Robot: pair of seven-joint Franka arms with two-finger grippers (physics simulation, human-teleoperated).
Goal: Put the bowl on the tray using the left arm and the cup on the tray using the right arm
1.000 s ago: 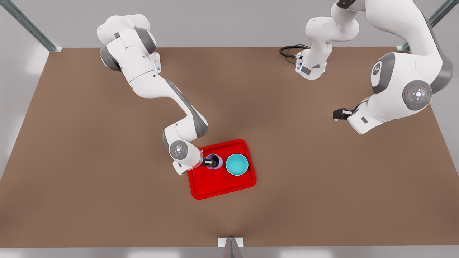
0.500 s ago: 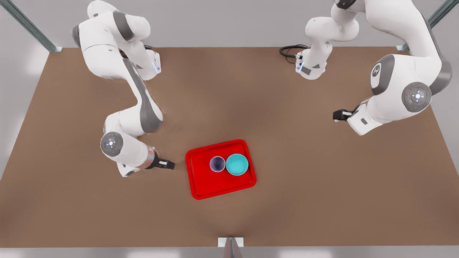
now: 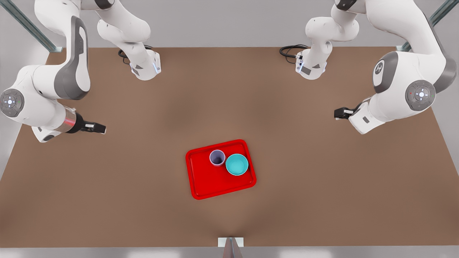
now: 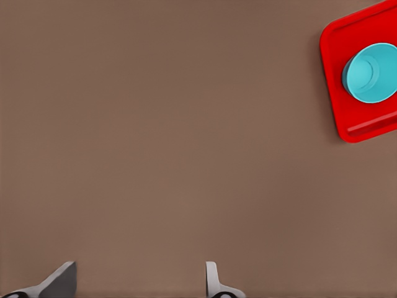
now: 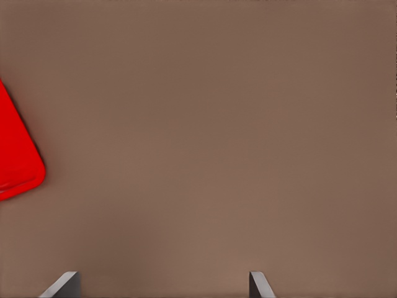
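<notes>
Since half a second ago the arm on the front view's left has swung up and away from the tray (image 3: 206, 179), carrying its tool from just beside the tray's rim to a spot well out over the bare table (image 3: 143, 200) near that side's edge; a second ago that tool was down in the cup. This is the right tool (image 3: 96, 128), with the silver wrist ring; its fingers (image 5: 65, 284) stand apart in the right wrist view and hold nothing, with a red corner of the tray off to one side. The cup (image 3: 217, 158) now stands upright on the tray and sits slightly nearer the tray's far rim than in the earlier frame, touching or just beside the bowl (image 3: 237, 164). The bowl has stayed where it was, on the tray toward the front view's right. The left tool (image 3: 340, 113), on the front view's right, hangs over the table well apart from the tray and has barely shifted; that arm waits. Its fingers (image 4: 214, 282) are spread and empty in the left wrist view, where the bowl (image 4: 370, 72) shows on the tray (image 4: 347, 127). No readable writing or brand name shows; the arm joints carry small round emblems too fine to read.
</notes>
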